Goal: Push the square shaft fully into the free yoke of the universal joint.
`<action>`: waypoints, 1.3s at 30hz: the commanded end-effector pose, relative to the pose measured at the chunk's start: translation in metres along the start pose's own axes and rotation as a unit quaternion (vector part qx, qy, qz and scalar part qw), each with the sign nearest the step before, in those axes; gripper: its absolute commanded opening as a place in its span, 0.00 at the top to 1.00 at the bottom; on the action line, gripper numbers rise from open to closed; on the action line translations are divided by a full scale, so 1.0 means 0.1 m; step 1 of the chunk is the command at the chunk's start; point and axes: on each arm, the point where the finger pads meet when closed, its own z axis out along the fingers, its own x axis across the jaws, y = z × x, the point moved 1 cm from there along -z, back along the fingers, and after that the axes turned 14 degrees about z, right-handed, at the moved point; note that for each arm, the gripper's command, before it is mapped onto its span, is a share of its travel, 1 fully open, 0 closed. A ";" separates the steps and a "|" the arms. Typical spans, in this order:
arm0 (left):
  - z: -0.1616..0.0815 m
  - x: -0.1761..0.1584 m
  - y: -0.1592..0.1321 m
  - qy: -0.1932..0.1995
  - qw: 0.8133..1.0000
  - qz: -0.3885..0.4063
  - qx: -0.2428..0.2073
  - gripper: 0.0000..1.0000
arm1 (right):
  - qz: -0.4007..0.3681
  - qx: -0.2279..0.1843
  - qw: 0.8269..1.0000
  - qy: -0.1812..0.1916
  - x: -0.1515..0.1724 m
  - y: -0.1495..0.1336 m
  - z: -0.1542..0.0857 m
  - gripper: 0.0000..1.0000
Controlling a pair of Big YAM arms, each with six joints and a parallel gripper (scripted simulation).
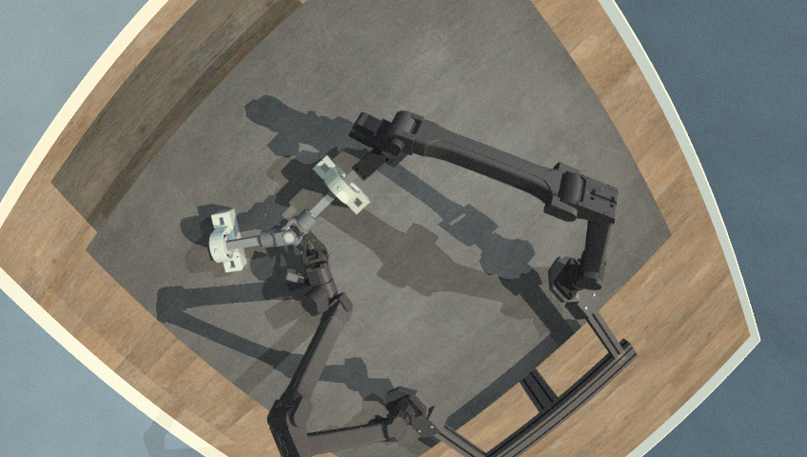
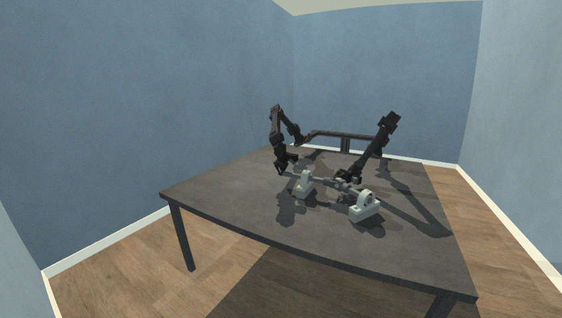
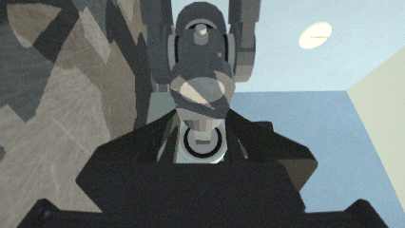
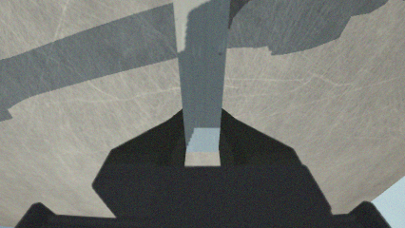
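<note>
The universal joint (image 1: 290, 236) sits between two white bearing blocks, and its fixed side runs on a round shaft into the near block (image 1: 226, 240). The grey square shaft (image 1: 322, 207) passes through the far block (image 1: 341, 184) and meets the free yoke (image 1: 305, 222); I cannot tell how deep it sits. My left gripper (image 1: 309, 244) is shut on the free yoke, which fills the left wrist view (image 3: 202, 90). My right gripper (image 1: 364, 165) is shut on the shaft's outer end, seen in the right wrist view (image 4: 202, 85). The joint also shows in the exterior view (image 2: 337, 183).
The two bearing blocks (image 2: 305, 183) (image 2: 364, 203) stand on the dark table top. The arms' black mounting frame (image 1: 572, 385) is at the table's back edge. Wooden floor surrounds the table.
</note>
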 end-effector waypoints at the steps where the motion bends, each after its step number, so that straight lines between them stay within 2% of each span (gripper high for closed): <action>1: 0.05 -0.13 0.02 -0.017 1.000 -0.011 -0.007 0.66 | -0.003 -0.014 1.000 -0.009 0.07 0.41 -0.12 0.82; 25: 0.05 -0.13 0.02 -0.017 1.000 -0.011 -0.007 0.66 | -0.003 -0.014 1.000 -0.009 0.12 0.61 -0.13 0.82; 26: 0.05 -0.13 0.02 -0.017 1.000 -0.011 -0.007 0.66 | 0.005 -0.010 1.000 -0.005 0.06 0.51 -0.06 0.82; 39: 0.05 -0.13 0.02 -0.017 1.000 -0.011 -0.007 0.66 | 0.008 -0.013 1.000 -0.009 0.07 0.63 -0.06 0.82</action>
